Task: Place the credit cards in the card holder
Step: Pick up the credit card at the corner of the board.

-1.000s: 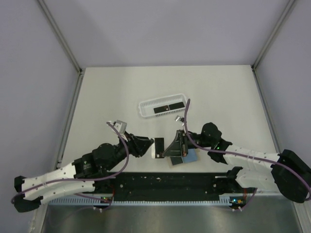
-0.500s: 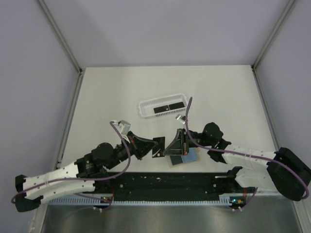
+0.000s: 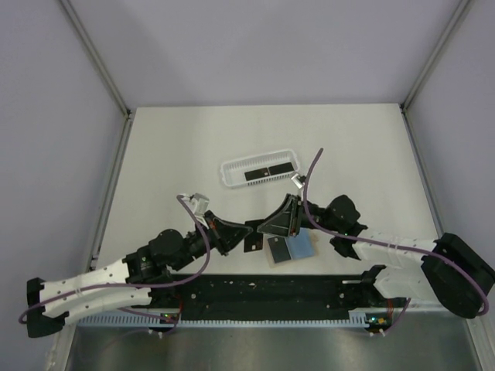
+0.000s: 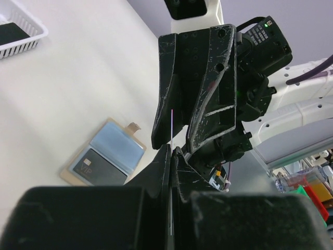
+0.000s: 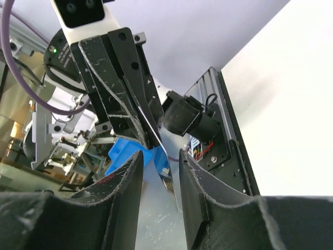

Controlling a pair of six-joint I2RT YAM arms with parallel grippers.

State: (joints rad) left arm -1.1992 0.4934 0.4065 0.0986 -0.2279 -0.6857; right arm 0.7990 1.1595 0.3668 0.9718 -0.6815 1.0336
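Credit card (image 3: 252,236), a thin flat black plastic rectangle, is held off the white surface (image 3: 193,139) between the two arms; the left wrist view shows it edge-on as a fine line.

Left gripper (image 4: 170,161): jaws pressed together on the near end of the credit card, pinching it flat.

Right gripper (image 5: 160,156): jaws spread, a clear gap between the two black fingers (image 5: 125,192); the far end of the card points into that gap; I cannot tell whether it touches either finger.

Card holder (image 3: 294,249), a small flat tan pouch with a pale blue inner pocket, lies opened flat on the surface, just below the right gripper and near the front edge; apart from both sets of jaws.

Second black card (image 4: 99,169), marked VIP, sits in the pouch's lower pocket.

White perforated plastic basket (image 3: 232,168), long and shallow, stands farther back on the surface, well apart from the grippers; more black cards (image 3: 263,171) lie flat inside it.
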